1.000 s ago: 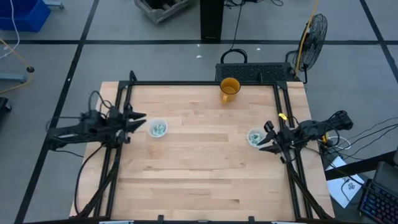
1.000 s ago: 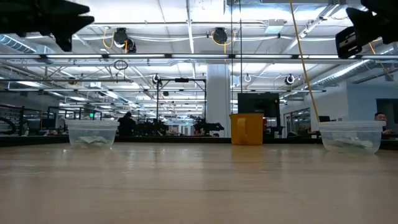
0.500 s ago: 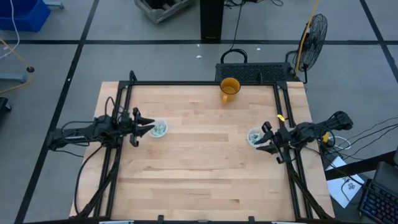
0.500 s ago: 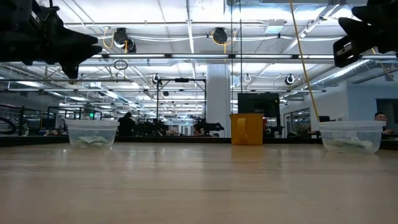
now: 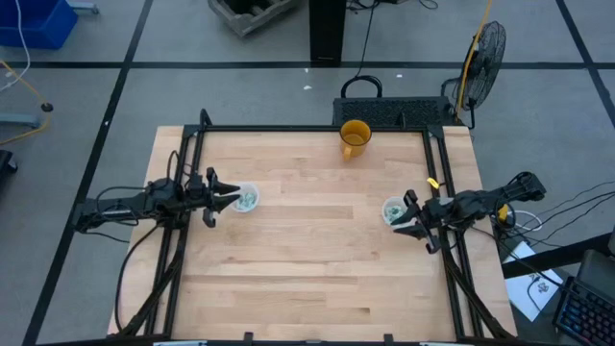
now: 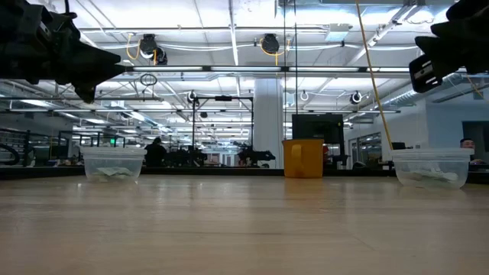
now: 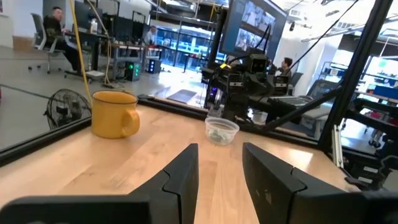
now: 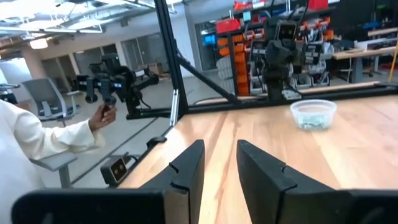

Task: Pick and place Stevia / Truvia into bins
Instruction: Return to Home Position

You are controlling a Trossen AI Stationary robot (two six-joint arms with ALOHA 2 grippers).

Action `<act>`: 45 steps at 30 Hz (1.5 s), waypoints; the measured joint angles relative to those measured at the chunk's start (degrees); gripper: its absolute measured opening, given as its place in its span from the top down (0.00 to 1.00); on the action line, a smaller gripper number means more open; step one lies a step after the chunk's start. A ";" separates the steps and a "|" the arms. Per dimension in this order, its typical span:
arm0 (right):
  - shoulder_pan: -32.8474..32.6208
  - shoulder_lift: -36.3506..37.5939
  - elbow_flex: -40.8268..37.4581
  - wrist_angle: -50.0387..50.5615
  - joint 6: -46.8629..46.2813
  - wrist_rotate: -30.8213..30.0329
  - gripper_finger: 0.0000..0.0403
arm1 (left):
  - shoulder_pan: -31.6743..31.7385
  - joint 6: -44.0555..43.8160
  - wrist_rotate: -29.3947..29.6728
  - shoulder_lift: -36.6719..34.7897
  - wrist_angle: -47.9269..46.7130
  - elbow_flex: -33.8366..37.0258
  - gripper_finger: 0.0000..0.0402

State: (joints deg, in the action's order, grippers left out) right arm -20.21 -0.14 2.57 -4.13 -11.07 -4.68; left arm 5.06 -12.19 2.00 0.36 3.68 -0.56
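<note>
Pale wood table [image 5: 307, 259] is carrying the two clear cups well apart — the left cup [image 6: 113, 156] toward the left edge and the right cup [image 6: 432, 159] toward the right edge, with the yellow mug [image 5: 355, 137] standing at the far side between them. The Stevia / Truvia packets [image 5: 246, 200] are lying inside the cups, a small pale green and white heap showing in each, and no packet is showing loose on the wood. The left gripper [image 5: 223, 198] is hovering just beside the left cup, above the table top, its fingers parted a little and holding nothing. The right gripper [image 5: 407, 217] is hanging just beside the right cup, likewise slightly parted and empty. Judging from this, the sorting is looking done — every packet in view is sitting in a cup. What is remaining is only for both arms to stay as they are, drawn back and held level above the table.
</note>
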 joint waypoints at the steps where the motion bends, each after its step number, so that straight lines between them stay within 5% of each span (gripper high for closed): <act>1: 0.00 -0.02 -0.03 0.38 -0.01 -0.06 0.78 | 0.00 0.00 0.00 0.00 -0.05 0.00 0.68; 10: 0.02 -0.73 -1.66 0.45 -0.34 -7.36 0.79 | 0.00 -0.04 0.03 0.00 -0.97 -0.02 0.68; 45: 0.00 -2.23 -1.70 -1.19 -1.73 -7.29 0.79 | 0.00 -0.04 0.06 0.00 -0.89 -0.04 0.68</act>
State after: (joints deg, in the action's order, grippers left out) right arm -20.21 -2.37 0.86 -5.32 -12.80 -11.97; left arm 5.06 -12.22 2.06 0.36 2.79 -0.60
